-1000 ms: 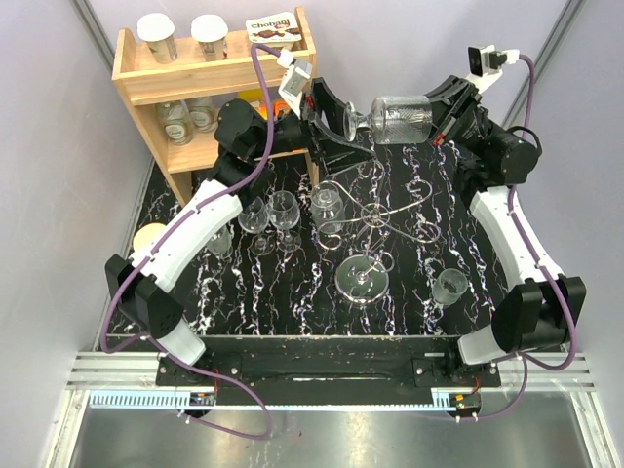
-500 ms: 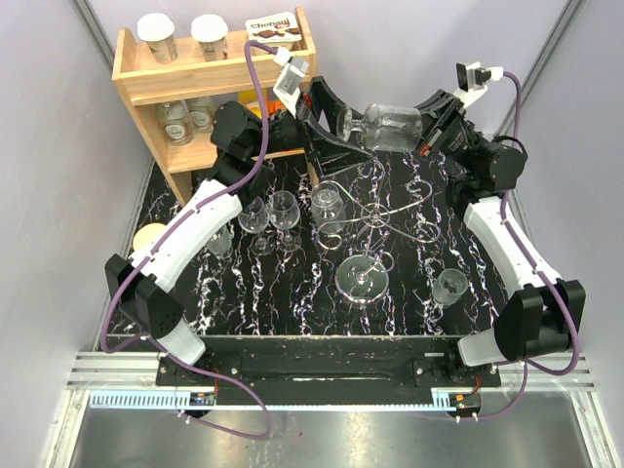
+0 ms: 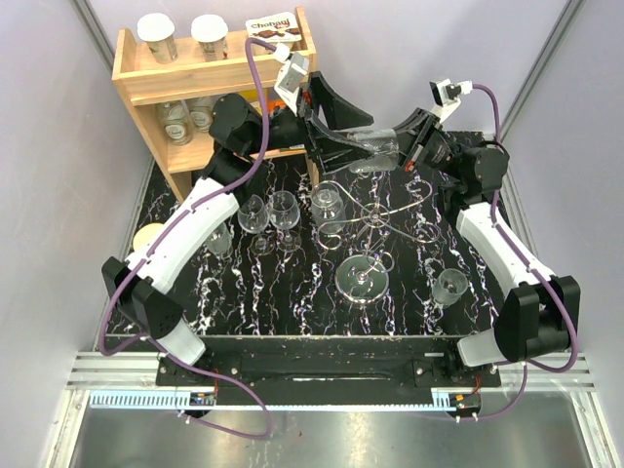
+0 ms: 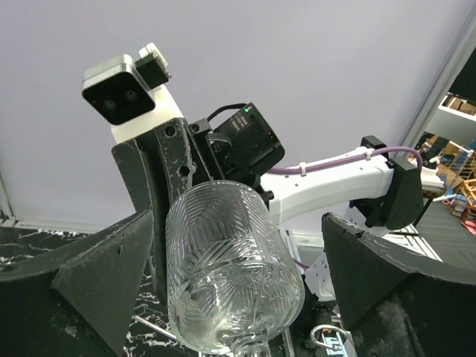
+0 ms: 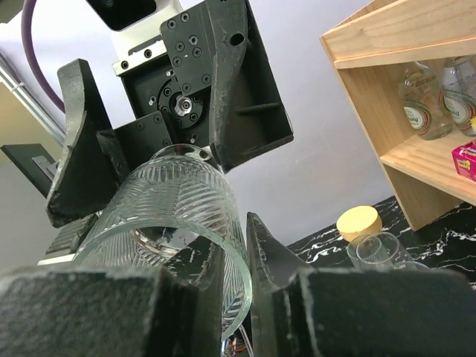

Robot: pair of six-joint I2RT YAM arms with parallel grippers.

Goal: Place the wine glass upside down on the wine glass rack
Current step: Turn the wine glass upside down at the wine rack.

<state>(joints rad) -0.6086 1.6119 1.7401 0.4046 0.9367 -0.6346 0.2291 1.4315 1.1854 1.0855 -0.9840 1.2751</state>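
Wine glass (image 3: 378,146) lies sideways, rim pinched by right gripper (image 3: 402,148); left gripper (image 3: 363,139) brackets it wide open, empty. Hazard: a thin rim grip may slip, dropping it onto wine glass rack (image 3: 375,216).

The thin silver wire rack (image 3: 382,216) with curled scroll arms fills the middle of the black marbled table (image 3: 292,314); three clear stemmed glasses (image 3: 285,209) crowd its left side; a small clear tumbler (image 3: 450,285) stands front-right; the wooden shelf (image 3: 185,73) blocks the back-left corner; above the rack, the patterned wine glass (image 3: 375,148) sits between the spread black fingers of the left gripper (image 4: 238,223), leaving narrow gaps either side; bare tabletop lies toward the near edge.
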